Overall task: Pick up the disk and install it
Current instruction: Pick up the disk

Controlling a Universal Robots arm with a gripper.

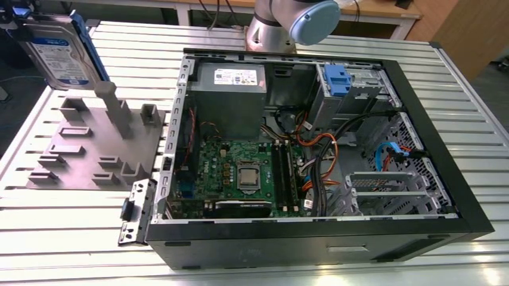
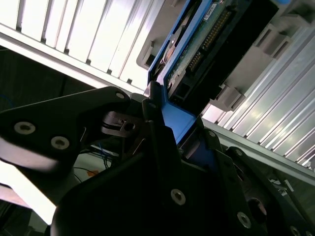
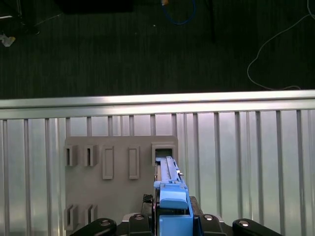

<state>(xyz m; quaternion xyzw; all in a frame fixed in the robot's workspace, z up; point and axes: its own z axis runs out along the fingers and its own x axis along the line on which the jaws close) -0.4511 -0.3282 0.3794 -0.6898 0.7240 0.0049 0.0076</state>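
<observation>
The disk [image 1: 57, 50], a silver hard drive with a white-and-blue label and blue rails, hangs upright at the exterior view's far left. It is above the tall post of the grey holding fixture [image 1: 80, 149]. My gripper [image 1: 18, 16] is shut on its upper end. In the first wrist view the disk [image 3: 170, 177] appears edge-on, its blue rail clamped in the gripper [image 3: 172, 219], its far end over a fixture slot [image 3: 164, 150]. The second wrist view has the disk's circuit-board side [image 2: 206, 39] and blue rail rising from the gripper [image 2: 167, 125].
The open computer case [image 1: 445, 137] lies on the ribbed aluminium table [image 1: 71, 220], with a drive cage and blue latch [image 1: 338, 80] at its far corner. Cables [image 1: 334, 149], motherboard [image 1: 238, 173] and power supply [image 1: 230, 80] lie inside. The arm's base [image 1: 275, 30] stands behind the case.
</observation>
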